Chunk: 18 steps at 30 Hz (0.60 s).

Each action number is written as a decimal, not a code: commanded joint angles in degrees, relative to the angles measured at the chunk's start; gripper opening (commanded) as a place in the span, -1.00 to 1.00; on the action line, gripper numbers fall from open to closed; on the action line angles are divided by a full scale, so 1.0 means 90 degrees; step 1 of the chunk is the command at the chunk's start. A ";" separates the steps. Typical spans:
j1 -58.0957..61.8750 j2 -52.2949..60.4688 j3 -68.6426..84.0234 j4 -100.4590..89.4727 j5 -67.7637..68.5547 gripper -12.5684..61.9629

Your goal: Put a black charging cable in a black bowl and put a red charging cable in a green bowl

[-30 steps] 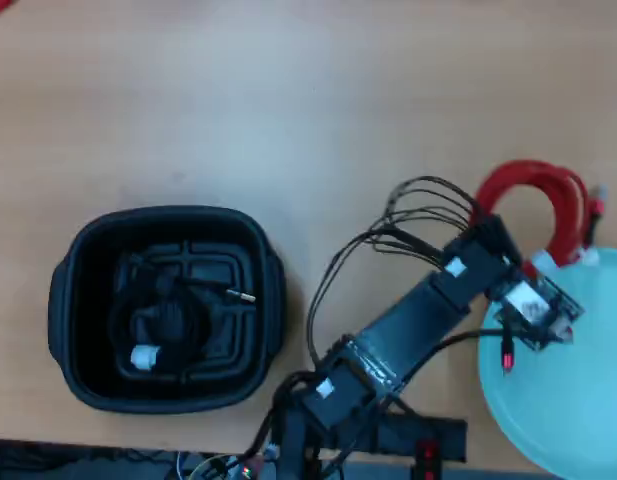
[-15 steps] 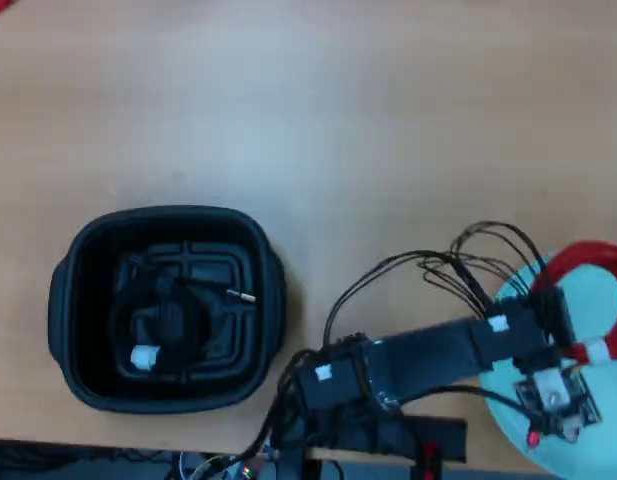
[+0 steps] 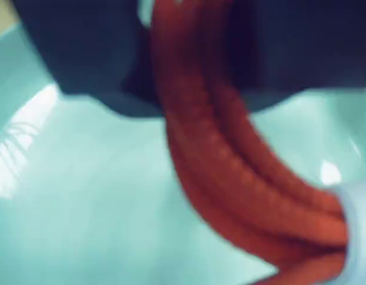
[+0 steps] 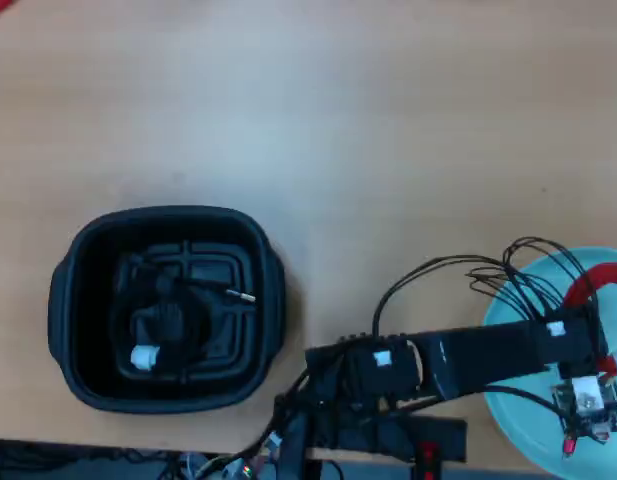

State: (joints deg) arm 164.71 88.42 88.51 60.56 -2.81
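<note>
The red charging cable runs as several red strands between my gripper's dark jaws, with its white tie at the right edge. The gripper is shut on it and holds it just above the inside of the pale mint-green bowl. In the overhead view the gripper is over the green bowl at the right edge, and a red loop of the cable sticks out past it. The black charging cable lies coiled inside the black bowl at the lower left.
My arm reaches right from its base at the table's front edge. Loose black robot wires arch over the green bowl's left rim. The wooden table stretches beyond both bowls.
</note>
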 commanded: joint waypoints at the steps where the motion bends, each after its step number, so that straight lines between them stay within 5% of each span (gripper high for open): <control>1: 0.0088 0.0107 -0.0781 -0.0791 -0.0088 -0.82; 18: 0.0264 -0.0459 -0.0322 -0.0830 0.0000 -0.82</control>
State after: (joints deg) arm 166.38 83.23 88.42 59.41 -2.90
